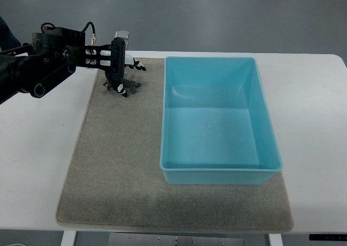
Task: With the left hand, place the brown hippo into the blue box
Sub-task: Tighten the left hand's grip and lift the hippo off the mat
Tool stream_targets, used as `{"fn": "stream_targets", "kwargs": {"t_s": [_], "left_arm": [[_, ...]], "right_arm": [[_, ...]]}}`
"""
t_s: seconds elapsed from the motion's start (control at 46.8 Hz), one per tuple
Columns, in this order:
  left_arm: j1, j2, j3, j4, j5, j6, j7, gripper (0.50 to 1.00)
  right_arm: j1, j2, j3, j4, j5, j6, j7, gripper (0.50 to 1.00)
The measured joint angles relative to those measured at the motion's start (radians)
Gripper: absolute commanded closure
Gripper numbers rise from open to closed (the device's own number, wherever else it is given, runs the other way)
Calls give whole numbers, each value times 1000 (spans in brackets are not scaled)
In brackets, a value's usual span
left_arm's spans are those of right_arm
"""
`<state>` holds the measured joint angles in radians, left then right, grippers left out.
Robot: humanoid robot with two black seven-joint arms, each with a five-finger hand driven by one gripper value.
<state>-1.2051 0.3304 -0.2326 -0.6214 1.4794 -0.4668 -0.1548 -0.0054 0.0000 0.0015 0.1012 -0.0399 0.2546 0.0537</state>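
Where the grey mat (119, 164) meets its far-left corner, left hand (122, 72), grip unclear, well apart from blue box (217, 173).

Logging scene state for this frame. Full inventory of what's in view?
blue box: 1, light blue, empty inside, on the mat's right half.
mat: 1, grey-brown, flat on the table under the box.
table: 1, white, fills most of the view.
floor: grey, beyond the table's far edge.
brown hippo: 1, on the mat, partly hidden at the left hand.
left hand: 1, black, at the mat's far left corner, arm entering from the left; fingers point down at the mat, and whether they grasp anything is unclear.
right hand: not in view.
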Motion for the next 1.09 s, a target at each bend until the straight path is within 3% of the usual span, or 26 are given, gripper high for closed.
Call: {"fn": "stream_targets", "kwargs": {"t_s": [0.492, 0.62, 0.855, 1.005, 1.091], "left_arm": [[1, 11, 28, 0, 10, -14, -3, 557], [1, 14, 35, 0, 10, -12, -3, 596], [21, 13, 33, 0, 9, 1, -5, 600], [28, 12, 32, 0, 7, 7, -5, 649], [30, 12, 34, 0, 7, 21, -5, 720]], "right_arm": [[-1, 0, 0, 0, 0, 0, 0, 564], [0, 0, 0, 0, 0, 0, 0, 564], [0, 0, 0, 0, 0, 0, 0, 564], [0, 0, 0, 0, 0, 0, 0, 564], [0, 0, 0, 0, 0, 0, 0, 564]]}}
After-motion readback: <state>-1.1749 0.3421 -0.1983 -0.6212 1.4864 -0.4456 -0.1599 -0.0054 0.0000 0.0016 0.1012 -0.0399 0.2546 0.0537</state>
